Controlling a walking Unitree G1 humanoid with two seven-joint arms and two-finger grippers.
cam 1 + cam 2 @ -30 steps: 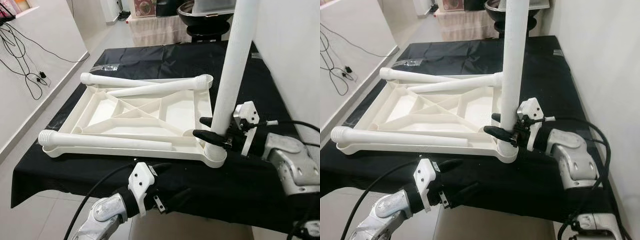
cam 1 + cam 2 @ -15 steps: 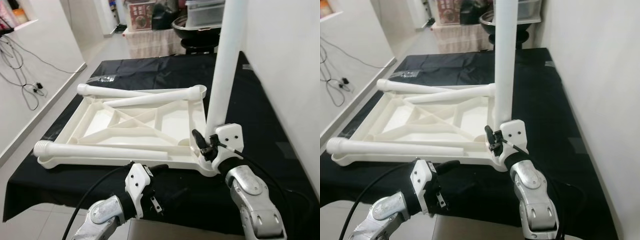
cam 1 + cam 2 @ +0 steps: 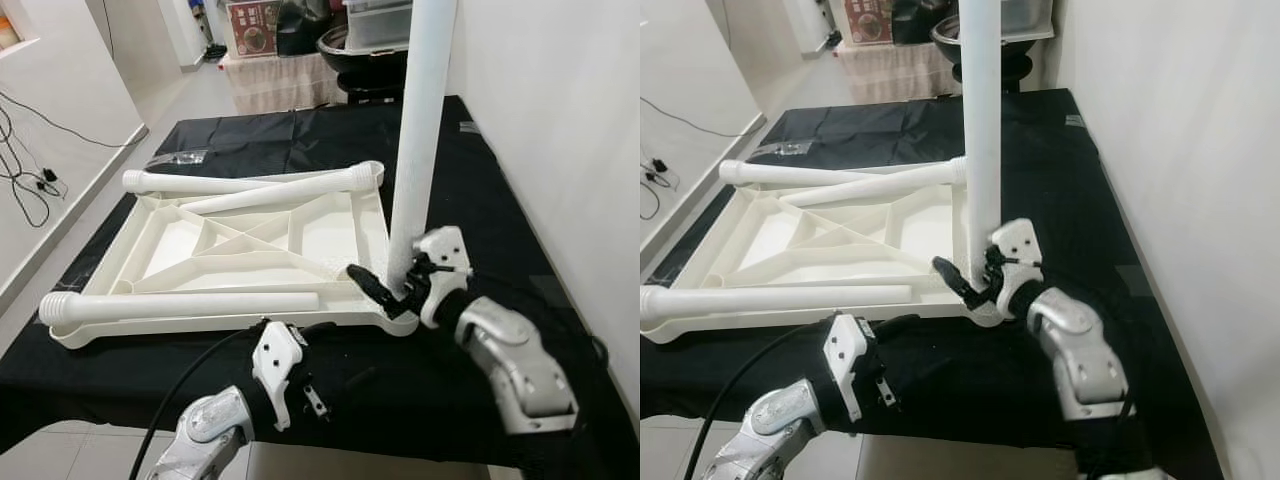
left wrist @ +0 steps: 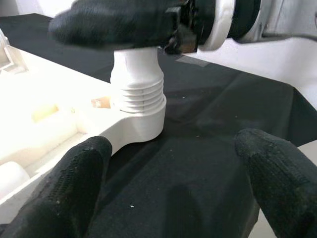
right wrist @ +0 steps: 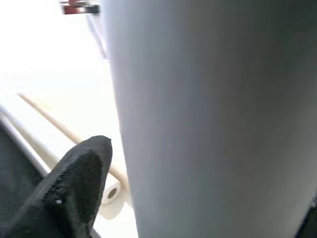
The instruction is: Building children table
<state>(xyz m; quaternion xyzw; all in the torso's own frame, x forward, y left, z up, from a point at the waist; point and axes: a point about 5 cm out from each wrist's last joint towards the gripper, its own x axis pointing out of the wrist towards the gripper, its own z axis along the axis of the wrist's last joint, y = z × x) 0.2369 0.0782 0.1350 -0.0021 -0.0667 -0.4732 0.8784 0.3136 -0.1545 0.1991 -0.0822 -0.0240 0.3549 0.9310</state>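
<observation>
An upside-down white tabletop (image 3: pixel 140 215) lies on a black-covered table (image 3: pixel 480 200). One white leg (image 3: pixel 420 130) stands upright, its threaded foot (image 4: pixel 137 89) in the near right corner socket (image 4: pixel 143 119). My right gripper (image 3: pixel 385 288) is open around this leg just above the socket, with one black finger (image 5: pixel 79 178) clear of its side. My left gripper (image 4: pixel 168 163) hovers open just off the table's near edge, pointing at that corner and holding nothing. Three loose legs lie on the tabletop: two (image 3: pixel 250 183) at the far end, one (image 3: pixel 180 305) along the near edge.
A white wall (image 3: pixel 560 150) runs close along the table's right side. A small clear bag (image 3: pixel 180 158) lies on the cloth at the far left. Cables (image 3: pixel 25 180) hang against the wall to the left. Boxes and a dark bowl (image 3: pixel 350 40) stand behind the table.
My right wrist has turned a little beside the upright leg, still on its right side, the gripper open around its base. The camera has shifted. The left gripper stays open near the front edge.
</observation>
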